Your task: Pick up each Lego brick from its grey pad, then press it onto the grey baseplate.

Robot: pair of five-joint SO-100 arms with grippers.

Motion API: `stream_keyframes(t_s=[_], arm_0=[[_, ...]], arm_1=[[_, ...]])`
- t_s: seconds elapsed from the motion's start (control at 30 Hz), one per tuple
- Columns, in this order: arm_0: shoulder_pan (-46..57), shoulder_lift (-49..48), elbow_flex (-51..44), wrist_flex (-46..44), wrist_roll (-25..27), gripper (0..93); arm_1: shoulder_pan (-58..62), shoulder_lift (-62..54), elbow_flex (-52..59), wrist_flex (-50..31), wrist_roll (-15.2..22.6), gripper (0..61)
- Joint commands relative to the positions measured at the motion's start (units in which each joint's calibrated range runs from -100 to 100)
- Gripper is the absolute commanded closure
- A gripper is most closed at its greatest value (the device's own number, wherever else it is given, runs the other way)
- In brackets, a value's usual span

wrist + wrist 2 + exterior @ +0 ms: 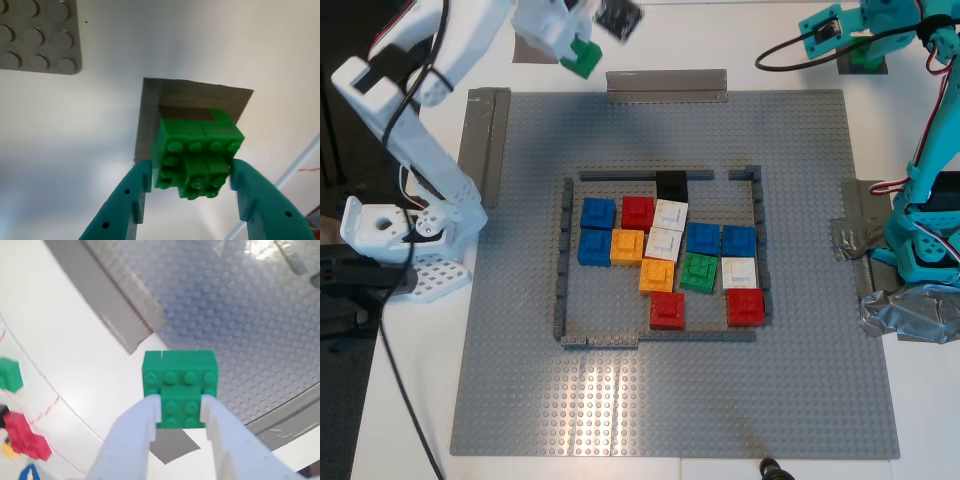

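Note:
My second gripper (181, 405), with white fingers, is shut on a green Lego brick (180, 376) and holds it well above its dark grey pad (172, 446). In the exterior view this gripper (578, 50) and its brick (583, 58) are at the top left, just off the far edge of the grey baseplate (520, 350). My first gripper (190, 175), with teal fingers, is shut on another green brick (197, 157) just over a grey pad (195, 97). It is at the exterior view's top right (860, 45).
A dark grey brick frame (563, 260) on the baseplate holds blue, red, white, orange and black bricks and one green brick (698, 272). Grey tape strips (667, 85) lie at the plate's far and left edges. Crumpled tape (910, 310) surrounds the teal arm's base.

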Motion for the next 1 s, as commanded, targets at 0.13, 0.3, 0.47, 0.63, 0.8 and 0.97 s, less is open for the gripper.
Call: stream_keyframes(t_s=[0.13, 0.3, 0.47, 0.63, 0.8, 0.97], arm_0=[[1.7, 0.3, -1.6, -1.1, -0.4, 75.2], [1.6, 0.1, -1.6, -1.0, -0.4, 75.2], [1.2, -0.2, -1.8, -1.0, -0.4, 75.2], [1.0, -0.2, -3.5, -0.4, -0.5, 75.2], [1.0, -0.2, -3.8, -0.3, -0.5, 75.2], [1.0, -0.2, -3.8, -0.3, -0.4, 75.2]], arm_1=[[11.8, -10.6, 8.4, 7.1, -8.0, 61.2], [18.2, -12.3, 15.1, 3.4, -10.3, 61.2], [23.0, -10.2, 17.7, -0.1, -10.7, 61.2], [25.6, -7.1, 19.3, -2.5, -10.5, 61.2], [27.1, -5.4, 23.4, -4.4, -10.6, 61.2], [27.7, -5.1, 26.8, -6.4, -10.5, 61.2]])
